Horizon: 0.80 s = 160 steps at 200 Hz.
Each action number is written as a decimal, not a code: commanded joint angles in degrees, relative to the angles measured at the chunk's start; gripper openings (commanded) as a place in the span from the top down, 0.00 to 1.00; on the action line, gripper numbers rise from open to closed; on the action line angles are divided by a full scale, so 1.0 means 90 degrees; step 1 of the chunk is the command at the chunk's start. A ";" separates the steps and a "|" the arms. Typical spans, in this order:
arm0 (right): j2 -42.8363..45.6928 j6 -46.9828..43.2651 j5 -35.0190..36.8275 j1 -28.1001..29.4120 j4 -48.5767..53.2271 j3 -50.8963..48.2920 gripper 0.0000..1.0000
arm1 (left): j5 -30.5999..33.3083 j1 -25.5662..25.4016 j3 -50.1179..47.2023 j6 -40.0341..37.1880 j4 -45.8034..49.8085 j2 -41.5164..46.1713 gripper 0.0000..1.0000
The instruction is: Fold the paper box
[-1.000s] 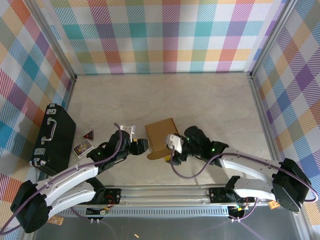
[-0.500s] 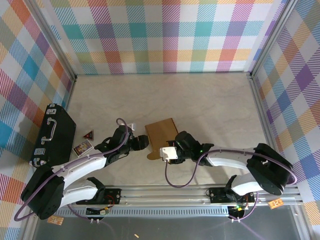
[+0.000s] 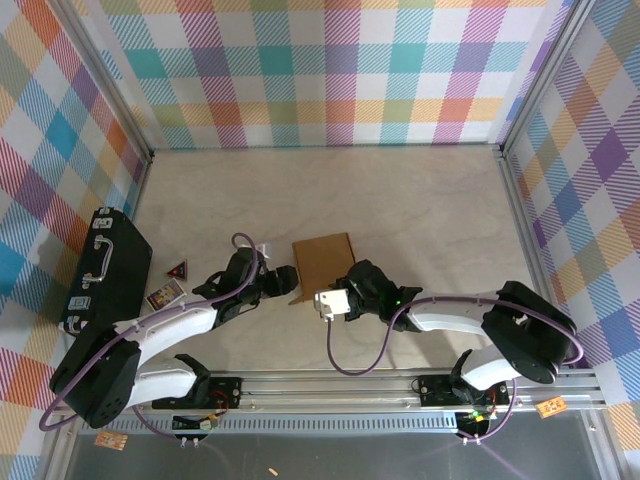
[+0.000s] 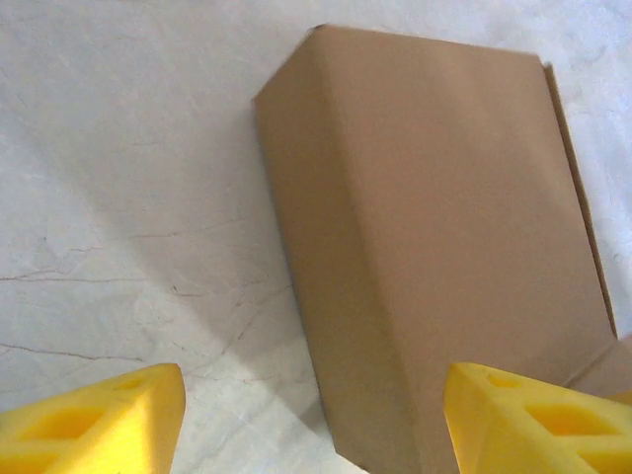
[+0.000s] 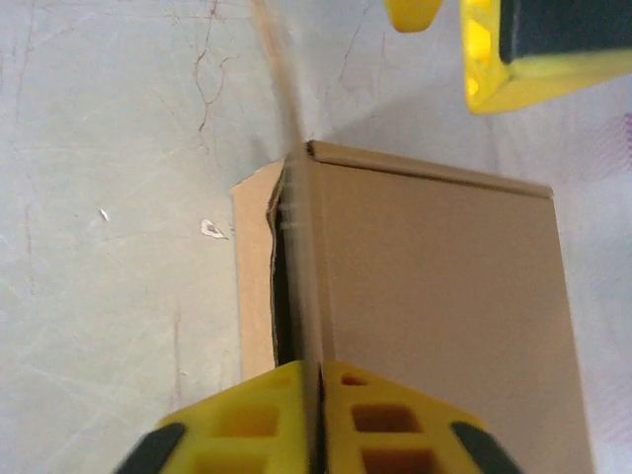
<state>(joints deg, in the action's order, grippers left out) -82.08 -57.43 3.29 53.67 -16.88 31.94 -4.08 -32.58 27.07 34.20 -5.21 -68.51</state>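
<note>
The paper box (image 3: 322,260) is brown cardboard lying flat on the table's near middle. In the right wrist view my right gripper (image 5: 318,415) is shut on a thin upright flap at the edge of the paper box (image 5: 434,296), seen edge-on between the yellow fingers. From above, the right gripper (image 3: 343,286) sits at the box's near edge. My left gripper (image 3: 285,283) is open at the box's near-left corner. In the left wrist view that corner of the paper box (image 4: 434,227) reaches in between the spread fingers of the left gripper (image 4: 316,423) without touching them.
A black hard case (image 3: 105,275) with a handle lies at the left wall. Two small cards (image 3: 170,285) lie between it and the left arm. Checkered walls close three sides, and a metal rail (image 3: 330,385) runs along the near edge.
The right gripper has come down to the box's near edge and shut on its flap. The box has turned and shifted slightly, and its near flap, spread out before, now stands up. The left gripper has moved closer to the box's corner.
</note>
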 commanded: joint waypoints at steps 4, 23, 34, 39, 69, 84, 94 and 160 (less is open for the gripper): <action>0.0218 0.0065 -0.0179 0.0033 0.0327 0.0045 1.00 | -0.0172 0.0178 -0.0215 0.0357 -0.0347 0.0178 0.29; 0.0347 0.0099 -0.0266 0.0033 0.0417 0.0030 1.00 | -0.0228 0.0272 -0.0338 0.0651 -0.0599 0.0226 0.28; 0.0421 0.0101 -0.0304 0.0033 0.0511 0.0032 1.00 | -0.0326 0.0303 -0.0388 0.0795 -0.0726 0.0162 0.26; 0.0460 0.0127 -0.0311 0.0033 0.0533 0.0027 1.00 | -0.0372 0.0326 -0.0398 0.0882 -0.0769 0.0120 0.26; 0.0746 0.0294 -0.0530 0.0033 0.0693 0.0034 1.00 | -0.0919 0.0378 -0.0596 0.1515 -0.1445 -0.0082 0.25; 0.0845 0.0353 -0.0631 0.0033 0.0853 0.0098 1.00 | -0.1140 0.0379 -0.0640 0.1791 -0.1770 -0.0171 0.24; 0.0912 0.0417 -0.0681 0.0036 0.0901 0.0123 1.00 | -0.1275 0.0378 -0.0600 0.1894 -0.1863 -0.0256 0.23; 0.1090 0.0651 -0.1071 -0.0011 0.1527 0.0486 1.00 | -0.1835 0.0397 -0.0478 0.2091 -0.2100 -0.0309 0.21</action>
<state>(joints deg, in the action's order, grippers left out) -73.38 -53.98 -2.72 53.65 -7.07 33.08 -17.19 -29.67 21.93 53.36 -23.55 -72.75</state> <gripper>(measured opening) 0.069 0.780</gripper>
